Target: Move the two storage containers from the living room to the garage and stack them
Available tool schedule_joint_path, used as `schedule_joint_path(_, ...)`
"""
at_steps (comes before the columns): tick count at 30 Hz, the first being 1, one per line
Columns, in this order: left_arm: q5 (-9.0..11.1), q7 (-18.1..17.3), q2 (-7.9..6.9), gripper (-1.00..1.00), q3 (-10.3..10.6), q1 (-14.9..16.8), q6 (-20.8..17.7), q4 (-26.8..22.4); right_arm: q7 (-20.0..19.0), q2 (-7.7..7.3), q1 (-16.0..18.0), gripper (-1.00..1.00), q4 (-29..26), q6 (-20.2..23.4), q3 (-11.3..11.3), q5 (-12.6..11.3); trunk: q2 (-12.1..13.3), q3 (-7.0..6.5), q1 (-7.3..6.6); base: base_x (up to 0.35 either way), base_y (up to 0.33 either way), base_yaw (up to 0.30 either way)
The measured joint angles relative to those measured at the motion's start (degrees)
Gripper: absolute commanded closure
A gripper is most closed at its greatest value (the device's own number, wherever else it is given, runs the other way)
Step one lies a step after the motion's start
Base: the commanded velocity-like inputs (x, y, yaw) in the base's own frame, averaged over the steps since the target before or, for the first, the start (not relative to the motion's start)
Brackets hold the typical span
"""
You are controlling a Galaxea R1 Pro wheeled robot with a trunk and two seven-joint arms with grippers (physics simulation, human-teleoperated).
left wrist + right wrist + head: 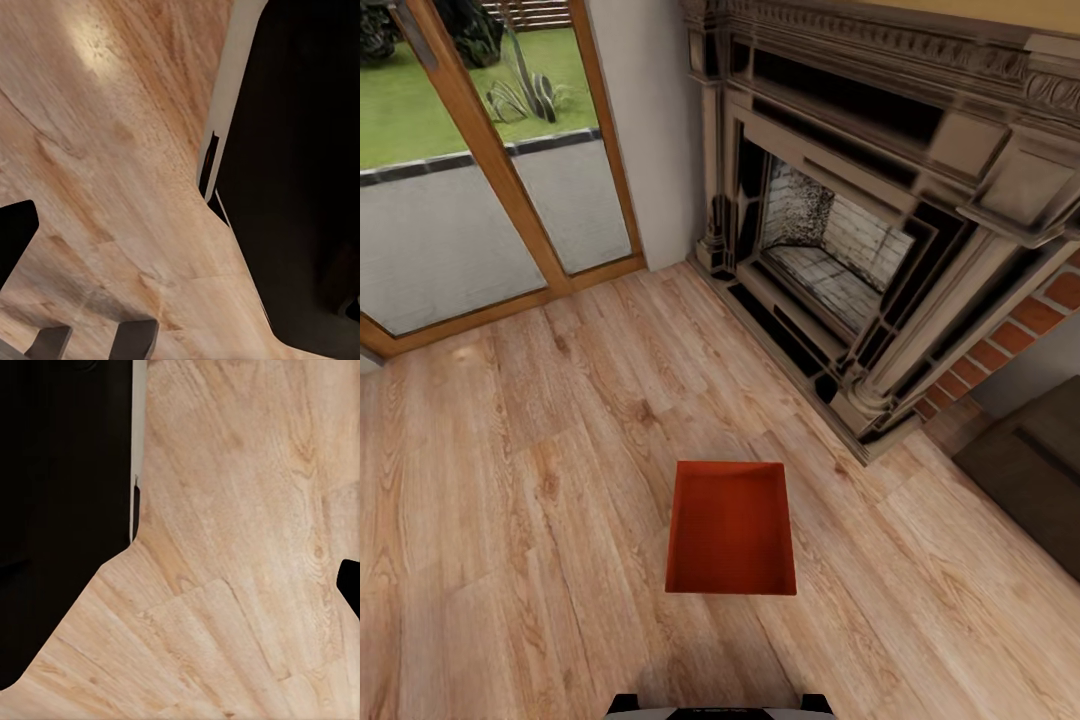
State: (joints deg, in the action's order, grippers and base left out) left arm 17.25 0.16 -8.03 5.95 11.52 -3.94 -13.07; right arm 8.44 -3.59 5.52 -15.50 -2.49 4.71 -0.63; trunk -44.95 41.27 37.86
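Note:
One red-orange storage container (730, 528) stands upright on the light wood-plank floor of the living room, just ahead of my base (718, 705). It is open-topped and nothing lies inside it. In the left wrist view, my left gripper (94, 341) hangs over bare planks with its two dark fingertips (135, 337) apart and nothing between them. It hangs beside my dark trunk (300, 172), away from the container. The right wrist view looks down at planks beside my trunk (60, 510).
A brick fireplace (840, 240) with a carved mantel stands ahead on the right. A dark low bench (1035, 470) sits at the right edge. Wood-framed glass doors (480, 200) fill the far left. Open floor lies left of the container.

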Motion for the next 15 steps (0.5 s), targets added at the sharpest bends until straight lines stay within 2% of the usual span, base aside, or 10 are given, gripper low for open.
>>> schedule_joint_path(15,-0.1,0.0,-0.08,-1.0,0.0,0.0,0.0,-0.5,0.3,0.02,0.0,-1.0,0.0,0.1,-0.1,0.0,0.0,0.0,0.0,0.0,0.0,0.0)
